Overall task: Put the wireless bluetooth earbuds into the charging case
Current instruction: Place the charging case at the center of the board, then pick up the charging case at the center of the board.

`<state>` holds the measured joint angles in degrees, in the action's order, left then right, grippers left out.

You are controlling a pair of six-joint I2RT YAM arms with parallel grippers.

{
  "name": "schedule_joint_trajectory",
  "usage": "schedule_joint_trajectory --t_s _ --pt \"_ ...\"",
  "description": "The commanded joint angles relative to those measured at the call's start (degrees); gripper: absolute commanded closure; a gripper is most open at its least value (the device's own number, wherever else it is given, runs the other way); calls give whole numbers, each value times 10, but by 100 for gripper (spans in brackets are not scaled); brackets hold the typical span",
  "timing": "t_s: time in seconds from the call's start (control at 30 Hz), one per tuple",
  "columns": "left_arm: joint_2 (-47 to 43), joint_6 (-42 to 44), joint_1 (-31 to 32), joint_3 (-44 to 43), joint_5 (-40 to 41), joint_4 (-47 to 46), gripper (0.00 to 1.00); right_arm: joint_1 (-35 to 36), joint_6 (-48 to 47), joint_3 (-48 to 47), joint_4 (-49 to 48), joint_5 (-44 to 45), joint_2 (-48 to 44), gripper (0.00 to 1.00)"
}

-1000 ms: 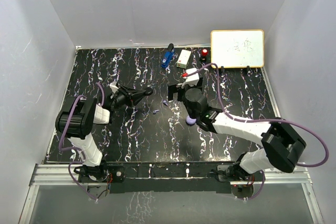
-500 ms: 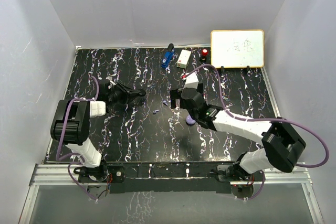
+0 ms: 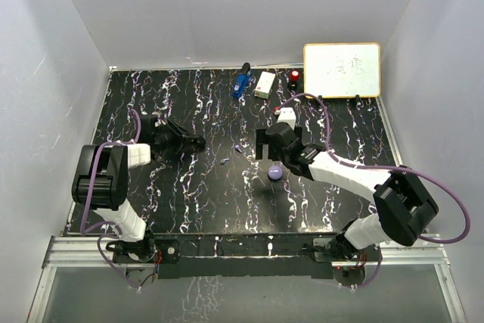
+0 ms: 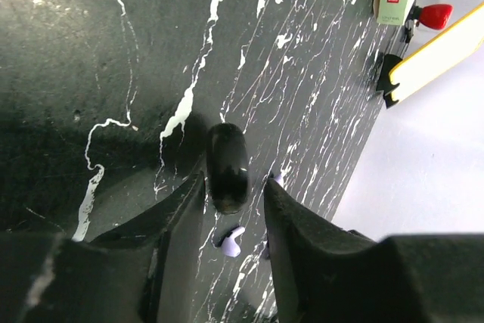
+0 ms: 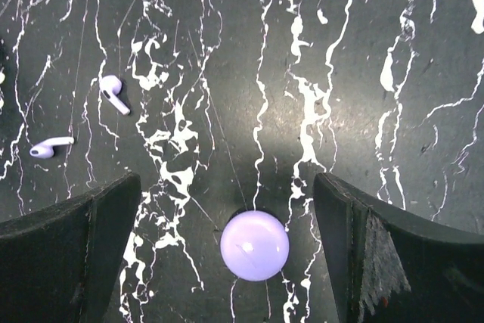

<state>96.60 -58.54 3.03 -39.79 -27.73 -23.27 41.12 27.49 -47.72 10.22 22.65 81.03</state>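
A closed round lavender case [image 5: 254,246] lies on the black marbled table, also visible in the top view [image 3: 275,172]. My right gripper [image 5: 227,187] hangs above it, wide open and empty, just behind the case in the top view [image 3: 277,150]. Two lavender earbuds [image 5: 113,92] [image 5: 49,147] lie loose to its left, between the arms [image 3: 239,147] [image 3: 225,161]. My left gripper [image 4: 233,187] [image 3: 195,141] is partly open around a black puck [image 4: 227,164], edge-on at its fingertips. One lavender earbud [image 4: 229,241] shows below the jaws. No black earbud shows.
At the back stand a blue gadget [image 3: 241,81], a white and green box [image 3: 265,84], a red-capped item [image 3: 294,76] and a whiteboard [image 3: 342,69]. White walls enclose the table on three sides.
My right gripper has come down toward the lavender case, which now shows whole. My left gripper has drawn back to the left with the black puck.
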Motion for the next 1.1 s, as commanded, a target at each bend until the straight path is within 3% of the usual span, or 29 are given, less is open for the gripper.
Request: schedule_joint_trajectory --t_s 0.0,0.2,0.47,0.57,0.8,1.07 --pt "-25 16 -9 -13 -1 28 59 -6 29 12 8 -27 -10 4" --pt "-49 29 -19 -12 2 53 37 -23 46 33 9 -62 -9 4" --pt "-156 46 -28 -4 19 109 19 -29 76 51 13 -97 4 4" --pt "-216 54 -26 7 21 127 2 -28 85 51 13 -119 19 4" --pt "-329 81 -17 24 30 199 1 -26 111 72 -2 -160 16 5" --pt "-367 75 -6 51 18 206 1 21 136 62 -18 -168 32 7"
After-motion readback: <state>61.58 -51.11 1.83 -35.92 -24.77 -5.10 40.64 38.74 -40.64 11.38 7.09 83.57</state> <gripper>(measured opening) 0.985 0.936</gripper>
